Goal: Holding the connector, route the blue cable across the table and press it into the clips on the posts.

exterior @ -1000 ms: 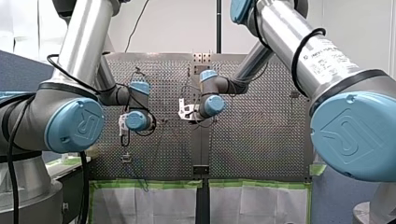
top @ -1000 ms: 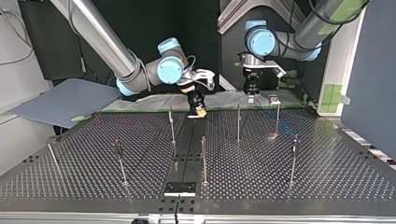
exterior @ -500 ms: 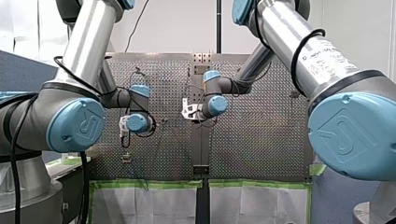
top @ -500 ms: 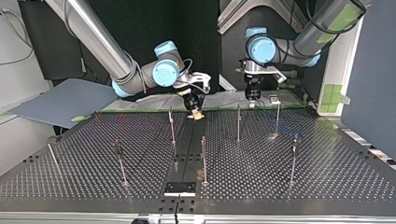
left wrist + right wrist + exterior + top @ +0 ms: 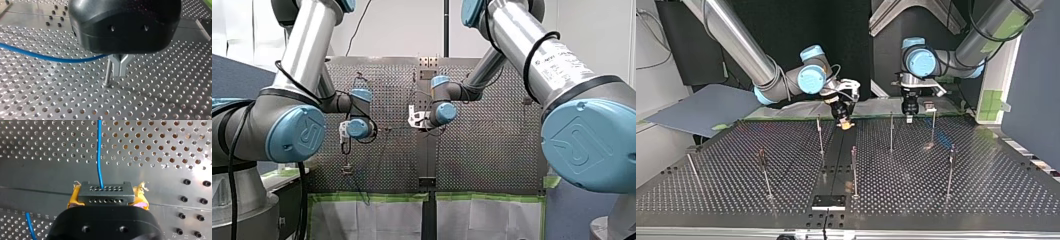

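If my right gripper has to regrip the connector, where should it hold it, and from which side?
Hold the connector by its two short ends, where my right gripper has its yellow pads now. Come from behind, opposite the face where the blue cable leaves. The block is wide with flat ends, and the cable exits mid-face, so that grip stays clear of it.

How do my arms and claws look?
My left arm and my right arm are silver tubes with light blue joint caps and black cables. My left claw is black with metal fingers; my right claw, black with yellow pads.
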You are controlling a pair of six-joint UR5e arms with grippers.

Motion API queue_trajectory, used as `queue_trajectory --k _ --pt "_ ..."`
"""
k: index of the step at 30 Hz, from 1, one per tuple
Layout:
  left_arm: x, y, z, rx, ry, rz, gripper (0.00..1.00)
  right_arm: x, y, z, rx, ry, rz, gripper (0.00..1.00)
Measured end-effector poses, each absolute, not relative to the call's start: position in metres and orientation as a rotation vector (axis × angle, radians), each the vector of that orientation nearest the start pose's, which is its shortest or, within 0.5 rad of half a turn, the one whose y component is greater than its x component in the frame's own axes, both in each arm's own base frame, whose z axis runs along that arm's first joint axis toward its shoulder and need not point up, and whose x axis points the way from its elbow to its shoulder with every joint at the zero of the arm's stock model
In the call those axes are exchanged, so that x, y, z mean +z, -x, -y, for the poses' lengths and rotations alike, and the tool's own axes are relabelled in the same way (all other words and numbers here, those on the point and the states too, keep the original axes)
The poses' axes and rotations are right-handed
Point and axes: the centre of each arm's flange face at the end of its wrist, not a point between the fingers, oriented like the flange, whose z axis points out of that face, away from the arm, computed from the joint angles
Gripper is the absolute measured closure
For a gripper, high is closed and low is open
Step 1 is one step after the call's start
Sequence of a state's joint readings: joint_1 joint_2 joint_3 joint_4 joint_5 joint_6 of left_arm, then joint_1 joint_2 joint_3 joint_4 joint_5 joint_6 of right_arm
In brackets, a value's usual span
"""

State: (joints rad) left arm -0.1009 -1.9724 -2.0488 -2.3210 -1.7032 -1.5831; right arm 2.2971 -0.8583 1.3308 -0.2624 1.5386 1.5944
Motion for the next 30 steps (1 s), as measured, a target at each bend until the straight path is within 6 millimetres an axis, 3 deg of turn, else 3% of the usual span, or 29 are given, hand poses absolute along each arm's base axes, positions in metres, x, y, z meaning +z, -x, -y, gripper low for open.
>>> queue_trajectory --k 11,26,27,29,30 --pt "0.126 -0.517 0.17 0.005 0.033 -1.655 1.0 0.188 -0.562 0.445 -2.178 2.645 -1.213 1.0" --pt "0.162 -0.566 0.149 0.004 0.094 -1.603 1.0 0.203 -0.555 0.471 -2.239 2.619 -1.248 1.0" --pt "0.165 -0.569 0.149 0.003 0.095 -1.596 0.93 0.203 -0.554 0.471 -2.24 2.619 -1.249 1.0" --pt "0.17 -0.574 0.149 0.002 0.096 -1.586 0.93 0.203 -0.553 0.472 -2.24 2.621 -1.249 1.0" --pt "0.171 -0.576 0.148 0.002 0.096 -1.584 0.65 0.203 -0.553 0.473 -2.24 2.622 -1.249 1.0"
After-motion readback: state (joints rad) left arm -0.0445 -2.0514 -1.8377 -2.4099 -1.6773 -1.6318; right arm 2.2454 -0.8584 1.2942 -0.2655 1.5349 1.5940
